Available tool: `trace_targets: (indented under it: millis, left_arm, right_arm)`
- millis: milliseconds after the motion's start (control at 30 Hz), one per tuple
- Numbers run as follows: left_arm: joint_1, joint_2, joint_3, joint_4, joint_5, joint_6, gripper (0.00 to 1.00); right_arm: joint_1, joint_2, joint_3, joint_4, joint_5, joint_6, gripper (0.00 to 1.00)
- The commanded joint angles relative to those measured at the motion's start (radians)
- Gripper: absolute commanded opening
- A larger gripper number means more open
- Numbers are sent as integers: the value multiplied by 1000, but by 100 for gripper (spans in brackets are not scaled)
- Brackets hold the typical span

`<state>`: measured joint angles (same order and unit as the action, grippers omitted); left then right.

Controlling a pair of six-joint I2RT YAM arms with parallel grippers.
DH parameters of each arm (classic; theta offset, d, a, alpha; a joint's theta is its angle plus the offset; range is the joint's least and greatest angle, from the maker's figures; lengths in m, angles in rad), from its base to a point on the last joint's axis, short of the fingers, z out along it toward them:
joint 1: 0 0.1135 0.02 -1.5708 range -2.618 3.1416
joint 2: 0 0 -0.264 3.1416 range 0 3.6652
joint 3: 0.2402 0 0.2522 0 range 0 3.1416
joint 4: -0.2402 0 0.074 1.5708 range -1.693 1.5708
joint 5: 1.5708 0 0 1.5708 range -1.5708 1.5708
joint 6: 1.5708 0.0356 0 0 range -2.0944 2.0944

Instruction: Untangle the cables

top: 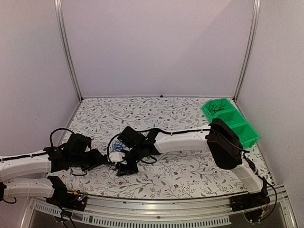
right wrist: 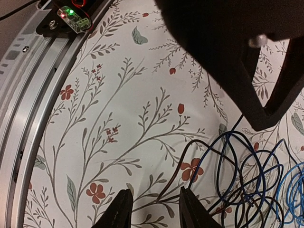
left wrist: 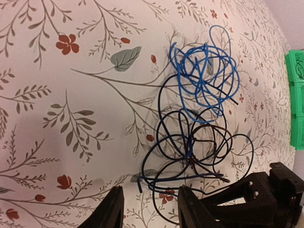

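The cables lie in a loose tangle on the floral table between my two grippers. In the left wrist view a bright blue coil sits beyond a knot of dark blue and black wires. My left gripper is open, just short of a dark blue wire end, and holds nothing. My right gripper is open and low over the cloth. A black wire runs down between its fingers, not clamped. The tangle shows at the right of that view. From above, the left gripper and the right gripper nearly meet.
Green bins stand at the back right, with a dark wire in the far compartment; a bin edge shows in the left wrist view. The right gripper's body crowds the tangle. The metal front rail with its lit board lies close by.
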<state>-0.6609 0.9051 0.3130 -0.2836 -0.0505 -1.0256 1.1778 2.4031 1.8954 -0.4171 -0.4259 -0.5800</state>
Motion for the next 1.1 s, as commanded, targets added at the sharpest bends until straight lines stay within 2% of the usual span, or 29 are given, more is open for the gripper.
trace_targets:
  millis: [0, 300, 433, 567, 833, 1067]
  left_arm:
    - [-7, 40, 33, 47, -35, 10, 38]
    - [-5, 31, 10, 69, -40, 13, 38]
    - [-2, 36, 9, 71, -44, 24, 38]
    - [1, 38, 9, 94, -50, 50, 38]
    - [19, 74, 50, 119, -87, 150, 39]
    - [21, 71, 41, 231, -79, 274, 46]
  right_arm:
    - [1, 45, 53, 14, 4, 59, 36]
    - [-1, 62, 76, 49, 50, 140, 21]
    - [1, 55, 82, 55, 64, 167, 7]
    - [1, 16, 86, 45, 67, 172, 0]
    - [-16, -148, 102, 15, 131, 142, 0]
    - [-89, -206, 199, -62, 168, 145, 0]
